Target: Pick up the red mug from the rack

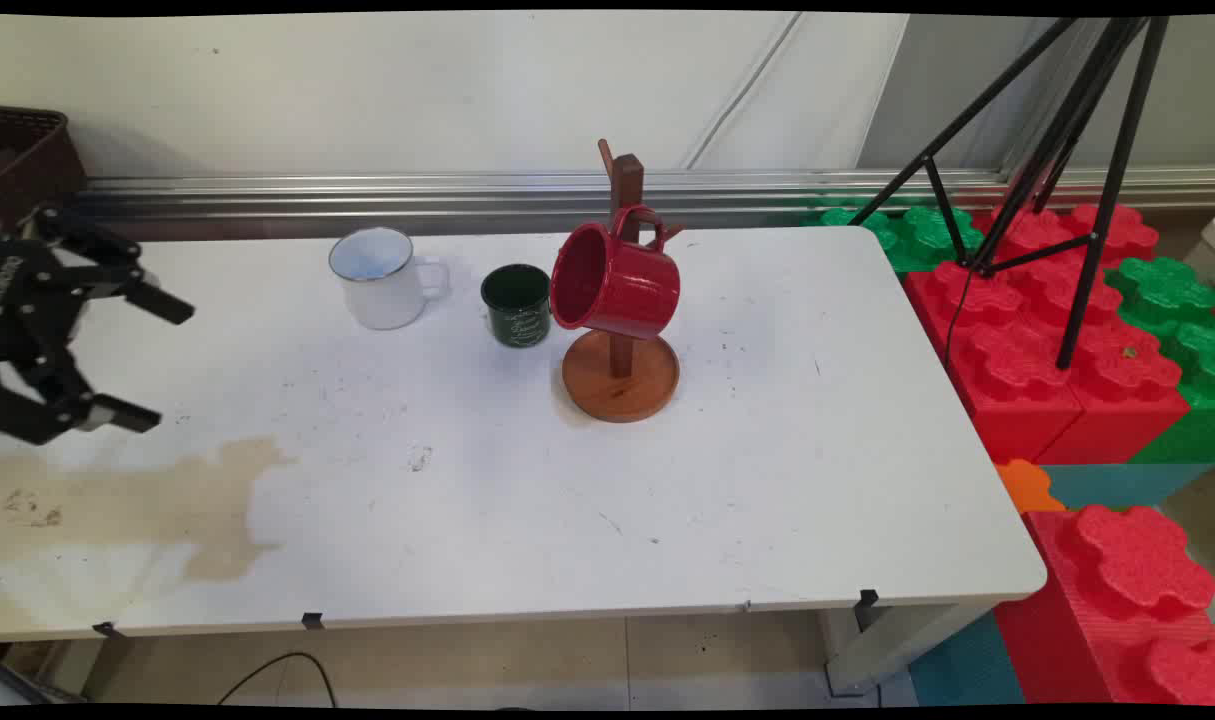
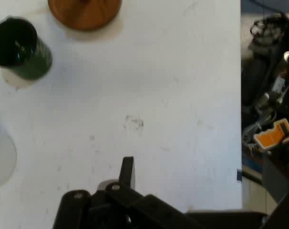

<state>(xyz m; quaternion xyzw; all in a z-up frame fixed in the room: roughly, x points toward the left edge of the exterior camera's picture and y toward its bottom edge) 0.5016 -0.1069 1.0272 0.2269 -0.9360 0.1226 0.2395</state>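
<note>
Gripper (image 1: 172,360) at table's (image 1: 767,480) left edge, jaws spread wide, empty; white mug (image 1: 379,277), green cup (image 1: 516,304), red mug (image 1: 615,281) on wooden stand (image 1: 620,378) well right.

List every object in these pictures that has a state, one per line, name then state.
black two-finger gripper: open, empty, above the table's left end.
red enamel mug: hung by its handle on the stand, tilted, mouth facing left.
wooden mug stand with round base: upright on the table.
dark green mug: upright, left of the stand.
white enamel mug: upright, handle to the right.
white table: in the gripper's brownish shadow at its near left.
</note>
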